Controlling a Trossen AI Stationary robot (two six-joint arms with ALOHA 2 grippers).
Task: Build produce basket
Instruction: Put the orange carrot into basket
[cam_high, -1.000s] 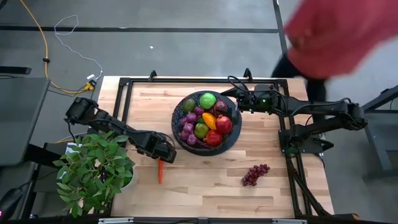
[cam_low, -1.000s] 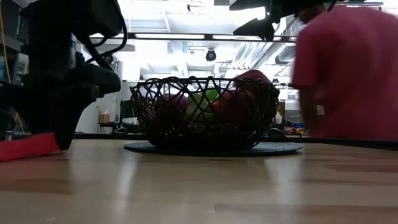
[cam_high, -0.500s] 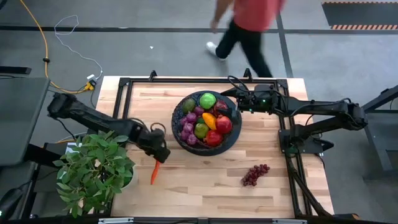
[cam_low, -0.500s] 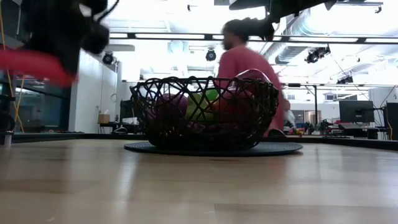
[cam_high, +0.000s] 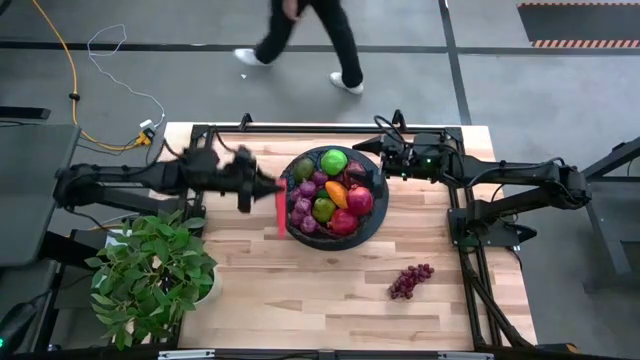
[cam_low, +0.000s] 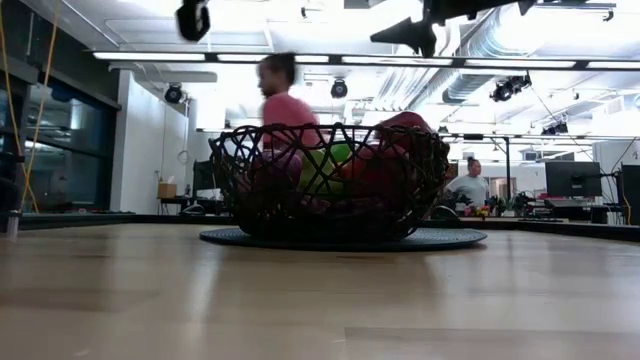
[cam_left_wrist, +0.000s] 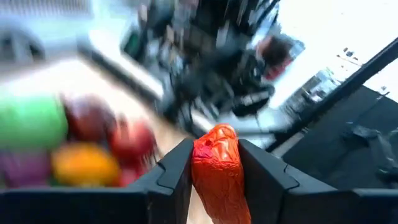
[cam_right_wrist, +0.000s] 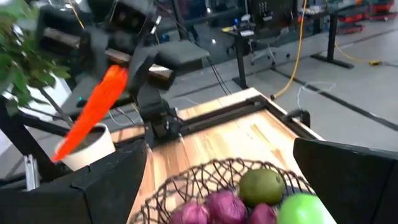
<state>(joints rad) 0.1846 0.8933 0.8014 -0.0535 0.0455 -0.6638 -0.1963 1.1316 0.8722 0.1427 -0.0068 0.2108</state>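
My left fingers (cam_left_wrist: 214, 171) grip the carrot (cam_high: 281, 209) beside the basket (cam_high: 375, 222), centre frame, ready to drop; right fingers (cam_right_wrist: 217, 180) wait open.

Open-plan lab: desks (cam_right_wrist: 261, 37), monitors (cam_low: 567, 179).

One basket (cam_high: 369, 214) — one grape bunch (cam_high: 411, 280).
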